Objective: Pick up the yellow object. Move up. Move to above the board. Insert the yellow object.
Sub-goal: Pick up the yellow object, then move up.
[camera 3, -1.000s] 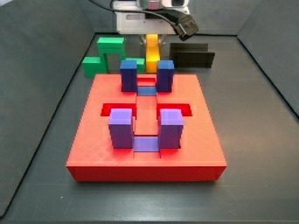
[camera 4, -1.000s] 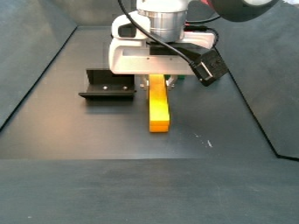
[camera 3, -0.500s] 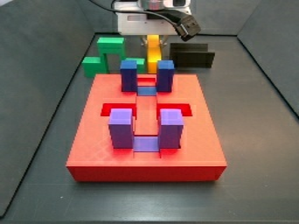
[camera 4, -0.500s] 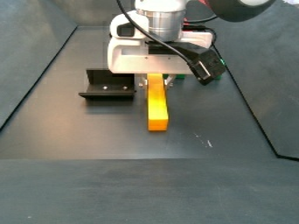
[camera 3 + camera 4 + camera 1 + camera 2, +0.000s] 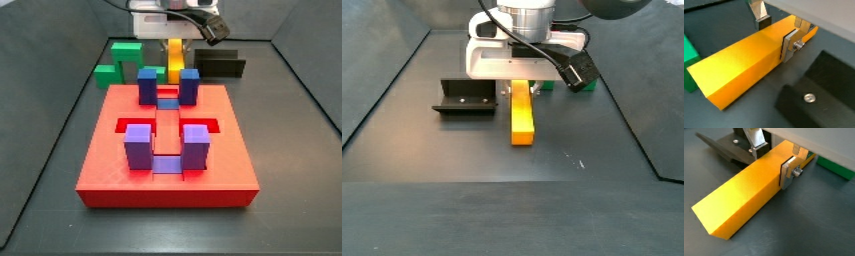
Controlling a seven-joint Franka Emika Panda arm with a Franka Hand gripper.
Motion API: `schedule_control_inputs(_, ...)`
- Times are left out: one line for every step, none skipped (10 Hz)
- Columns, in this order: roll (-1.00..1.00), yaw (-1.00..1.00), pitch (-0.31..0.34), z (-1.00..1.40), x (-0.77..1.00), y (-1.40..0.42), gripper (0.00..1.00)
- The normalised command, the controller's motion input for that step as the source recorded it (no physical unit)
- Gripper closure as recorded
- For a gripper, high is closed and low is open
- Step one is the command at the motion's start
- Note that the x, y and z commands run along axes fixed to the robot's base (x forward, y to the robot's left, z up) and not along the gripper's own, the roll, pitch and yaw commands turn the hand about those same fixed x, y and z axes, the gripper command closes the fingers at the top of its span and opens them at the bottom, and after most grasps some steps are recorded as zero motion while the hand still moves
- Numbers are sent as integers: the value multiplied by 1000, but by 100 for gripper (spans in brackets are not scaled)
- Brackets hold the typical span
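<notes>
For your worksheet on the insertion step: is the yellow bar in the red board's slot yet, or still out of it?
Out. The yellow bar lies flat on the dark floor, the gripper straddling its middle; the red board sits apart.

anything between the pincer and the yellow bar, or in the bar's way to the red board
Nothing visible. The pincer straddles the middle of the yellow bar, a finger against its side. Toward the board the floor looks open; in a side view the fixture sits off to the side, the green block too.
</notes>
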Motion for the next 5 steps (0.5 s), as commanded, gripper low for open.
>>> schedule_control_inputs(0,0,0,0,0,0,100)
schedule_control_inputs(0,0,0,0,0,0,100)
schedule_control_inputs(0,0,0,0,0,0,100)
schedule_control_inputs(0,0,0,833,0,0,100)
schedule_control_inputs(-8,38,5,835,5,-59,100)
